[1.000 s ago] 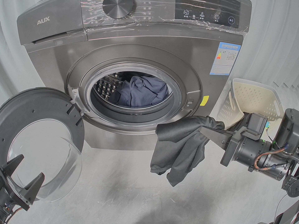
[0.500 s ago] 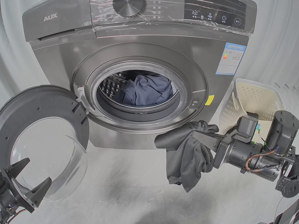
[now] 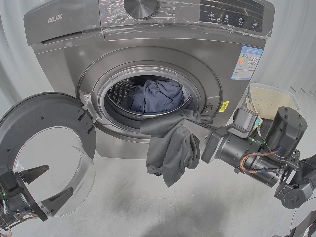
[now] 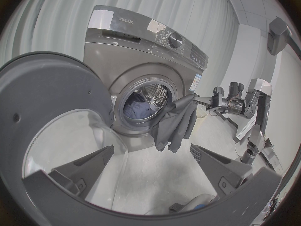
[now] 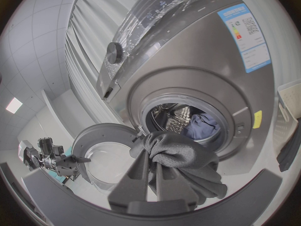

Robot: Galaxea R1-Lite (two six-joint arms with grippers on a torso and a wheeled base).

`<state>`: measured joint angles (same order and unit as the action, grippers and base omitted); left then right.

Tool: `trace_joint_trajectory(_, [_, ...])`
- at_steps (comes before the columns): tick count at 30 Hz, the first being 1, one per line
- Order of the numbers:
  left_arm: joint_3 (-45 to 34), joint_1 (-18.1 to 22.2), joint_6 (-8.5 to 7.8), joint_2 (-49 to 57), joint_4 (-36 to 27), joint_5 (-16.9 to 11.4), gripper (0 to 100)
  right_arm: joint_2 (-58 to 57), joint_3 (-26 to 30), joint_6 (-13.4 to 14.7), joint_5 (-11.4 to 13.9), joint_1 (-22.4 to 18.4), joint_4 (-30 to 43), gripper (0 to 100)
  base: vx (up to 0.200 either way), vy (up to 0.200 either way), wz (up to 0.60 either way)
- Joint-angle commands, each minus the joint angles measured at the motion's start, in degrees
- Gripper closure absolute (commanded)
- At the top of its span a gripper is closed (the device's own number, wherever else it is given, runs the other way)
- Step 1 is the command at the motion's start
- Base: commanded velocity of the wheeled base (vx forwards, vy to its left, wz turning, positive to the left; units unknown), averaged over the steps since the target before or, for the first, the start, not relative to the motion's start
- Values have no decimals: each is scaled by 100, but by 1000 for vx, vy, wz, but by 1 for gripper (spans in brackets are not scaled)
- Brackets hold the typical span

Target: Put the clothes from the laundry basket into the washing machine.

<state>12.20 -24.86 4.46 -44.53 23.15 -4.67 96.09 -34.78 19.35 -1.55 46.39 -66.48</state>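
Now, right gripper [image 3: 189, 124] clamped on dark grey garment [image 3: 171, 145], draped at 5 o'clock of washing machine [image 3: 65, 66] opening, navy garment [image 3: 156, 96] lay inside, left gripper [image 3: 59, 179] gaped wide at 7 o'clock of open door [image 3: 42, 112].

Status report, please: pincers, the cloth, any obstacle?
Right pincer shut on dark grey crumpled garment, before the opening of the grey washing machine. Left pincer open, empty, beside round glass-windowed door. Opening unblocked.

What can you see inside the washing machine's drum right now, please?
A crumpled blue garment lies in the drum. Whatever is beneath it is covered, and the black garment in the right tool hides part of the opening's lower rim.
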Motion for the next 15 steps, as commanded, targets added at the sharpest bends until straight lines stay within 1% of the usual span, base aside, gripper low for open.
trace_joint_trajectory(1, [54,-98,-16,-952,506,-87,0,648,-486,43,-82,178,-366,100,0,0,0])
trace_joint_trajectory(4, [45,-309,20,-1242,744,-227,0,850,-644,43,-91,178,-507,100,0,0,0])
trace_joint_trajectory(7, [107,-520,46,-1523,788,-421,0,956,-723,43,-100,187,-542,100,0,0,0])
trace_joint_trajectory(8, [142,-538,72,-1602,788,-474,0,965,-758,43,-100,187,-542,100,0,0,0])
trace_joint_trajectory(9, [168,-547,143,-1682,788,-553,0,973,-794,43,-100,187,-542,100,0,0,0])
trace_joint_trajectory(10, [186,-547,204,-1752,788,-693,0,973,-829,43,-100,178,-542,100,0,0,0])
trace_joint_trajectory(11, [204,-547,231,-1805,788,-834,0,973,-855,43,-100,178,-542,100,0,0,0])
trace_joint_trajectory(13, [230,-538,257,-1919,788,-1177,0,1017,-925,52,-100,178,-542,100,0,0,0])
trace_joint_trajectory(15, [274,-538,248,-2077,788,-1396,0,1105,-1004,52,-109,178,-577,100,0,0,0])
